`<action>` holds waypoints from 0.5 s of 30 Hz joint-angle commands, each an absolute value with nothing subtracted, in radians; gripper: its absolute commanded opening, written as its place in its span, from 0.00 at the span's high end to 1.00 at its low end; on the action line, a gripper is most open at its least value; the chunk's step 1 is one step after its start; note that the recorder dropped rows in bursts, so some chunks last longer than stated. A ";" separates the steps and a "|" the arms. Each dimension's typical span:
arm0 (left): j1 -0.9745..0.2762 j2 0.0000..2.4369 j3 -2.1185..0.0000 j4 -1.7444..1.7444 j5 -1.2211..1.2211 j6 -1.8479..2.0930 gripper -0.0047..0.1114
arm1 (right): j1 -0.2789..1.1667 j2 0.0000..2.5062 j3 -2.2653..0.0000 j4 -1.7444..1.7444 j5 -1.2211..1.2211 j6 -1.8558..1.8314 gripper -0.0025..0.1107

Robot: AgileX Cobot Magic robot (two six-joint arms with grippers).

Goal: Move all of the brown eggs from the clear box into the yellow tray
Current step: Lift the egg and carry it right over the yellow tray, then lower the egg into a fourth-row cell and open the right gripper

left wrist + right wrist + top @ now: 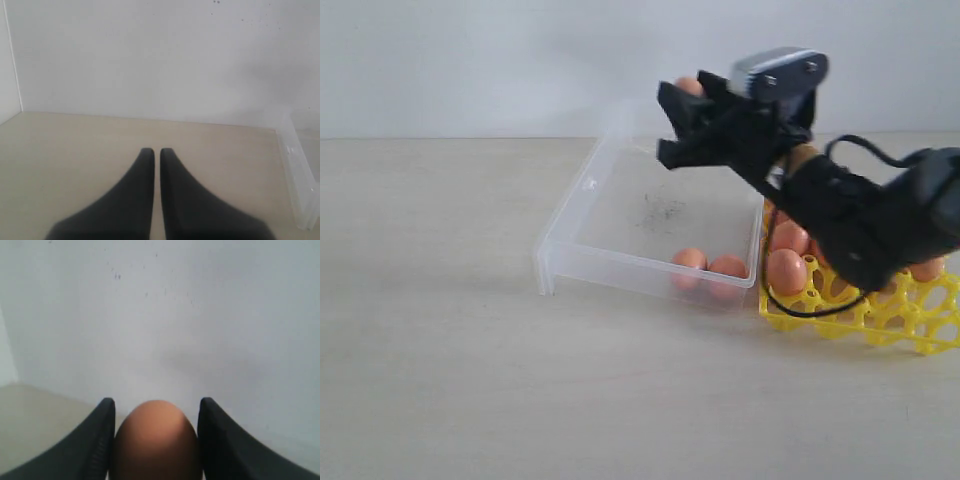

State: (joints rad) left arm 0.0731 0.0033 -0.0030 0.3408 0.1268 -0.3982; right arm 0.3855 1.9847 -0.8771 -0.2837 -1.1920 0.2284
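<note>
My right gripper (688, 100) hangs high above the far side of the clear box (620, 262), shut on a brown egg (156, 442) whose top also peeks out in the exterior view (689, 86). Two more brown eggs (689, 260) (728, 268) lie in the box's near right corner. The yellow tray (900, 318) sits right of the box with several brown eggs (786, 271) in its cups, partly hidden by the right arm. My left gripper (153, 150) is shut with nothing in it, high over bare table; it does not show in the exterior view.
A pale wooden table (470, 350) carries everything, with a white wall (470, 60) behind. The box's corner (299, 175) shows at the edge of the left wrist view. A black cable (820, 308) hangs from the right arm over the tray's near edge.
</note>
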 commanded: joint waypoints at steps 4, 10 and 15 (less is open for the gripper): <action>0.070 0.000 0.000 0.339 0.129 -0.399 0.93 | 0.068 1.909 -0.671 -0.823 -1.221 0.510 0.98; 0.070 0.000 0.000 0.339 0.129 -0.399 0.93 | -0.056 1.905 -0.489 -0.847 -1.221 0.507 0.98; 0.070 0.000 0.000 0.339 0.129 -0.399 0.93 | -0.090 1.895 -0.371 -0.821 -1.221 0.415 0.98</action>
